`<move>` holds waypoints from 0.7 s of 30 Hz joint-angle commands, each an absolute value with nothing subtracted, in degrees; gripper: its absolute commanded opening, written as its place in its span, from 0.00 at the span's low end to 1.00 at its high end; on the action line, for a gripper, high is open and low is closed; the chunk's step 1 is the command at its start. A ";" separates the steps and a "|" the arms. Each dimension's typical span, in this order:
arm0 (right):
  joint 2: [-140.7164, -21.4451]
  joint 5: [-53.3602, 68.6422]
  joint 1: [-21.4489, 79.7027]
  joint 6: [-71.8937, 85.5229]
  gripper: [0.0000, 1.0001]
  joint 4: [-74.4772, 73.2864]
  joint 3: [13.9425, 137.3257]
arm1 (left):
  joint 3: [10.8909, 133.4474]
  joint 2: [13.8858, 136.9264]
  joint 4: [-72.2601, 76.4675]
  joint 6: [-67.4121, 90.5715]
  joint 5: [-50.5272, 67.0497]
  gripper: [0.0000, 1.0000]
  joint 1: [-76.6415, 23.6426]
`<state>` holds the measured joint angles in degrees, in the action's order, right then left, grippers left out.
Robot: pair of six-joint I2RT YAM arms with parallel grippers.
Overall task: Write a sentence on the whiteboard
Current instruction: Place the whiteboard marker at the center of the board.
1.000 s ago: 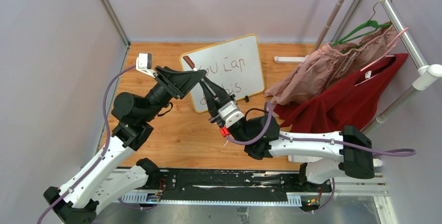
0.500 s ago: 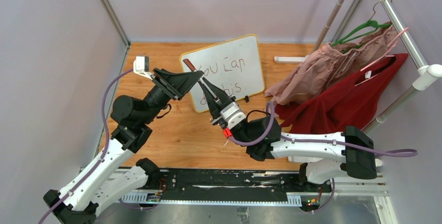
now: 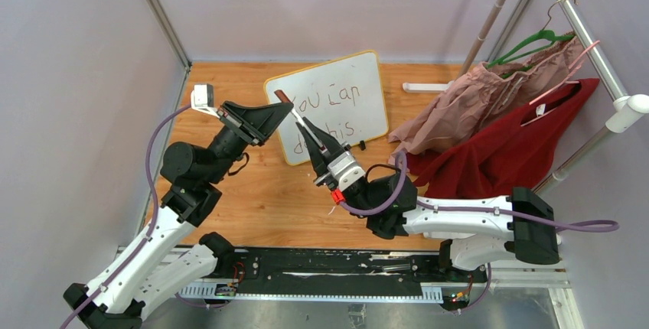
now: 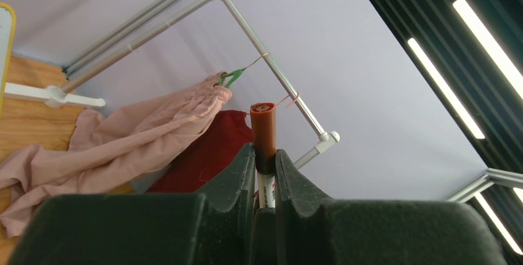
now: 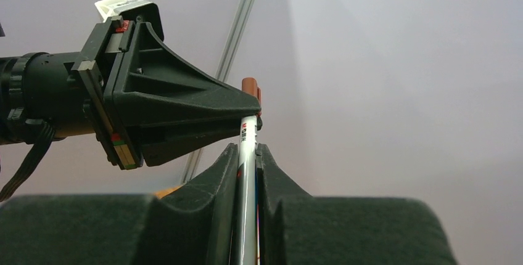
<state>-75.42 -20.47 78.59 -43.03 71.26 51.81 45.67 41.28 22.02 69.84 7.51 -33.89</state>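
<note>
table: wood top (image 3: 260, 191), I have both arms reaching over it.
whiteboard: (image 3: 366, 118) far middle of table, yellow frame, just behind both grippers.
clothes: pink garment (image 3: 474, 103) and red garment (image 3: 505, 149), right of whiteboard.
left gripper: (image 3: 286, 109) clamped on lower part of marker cap.
right gripper: (image 3: 308, 133) pinching marker barrel lower down.
sentence: (image 3: 327, 102) on whiteboard, lower line partly hidden by right gripper.
marker: (image 3: 301, 120) white barrel, held by both grippers in front of whiteboard.
cap: (image 3: 281, 96) brown-red, on marker, sticking out past left gripper.
</note>
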 commanded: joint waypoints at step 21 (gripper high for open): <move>-65.80 -22.86 79.37 -34.37 0.51 54.57 50.54 | 52.39 41.41 0.25 57.47 3.12 0.00 -32.21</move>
<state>-71.85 -22.57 78.65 -39.81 63.81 50.70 47.00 42.24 16.58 67.94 7.77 -33.63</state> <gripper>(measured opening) 0.403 0.067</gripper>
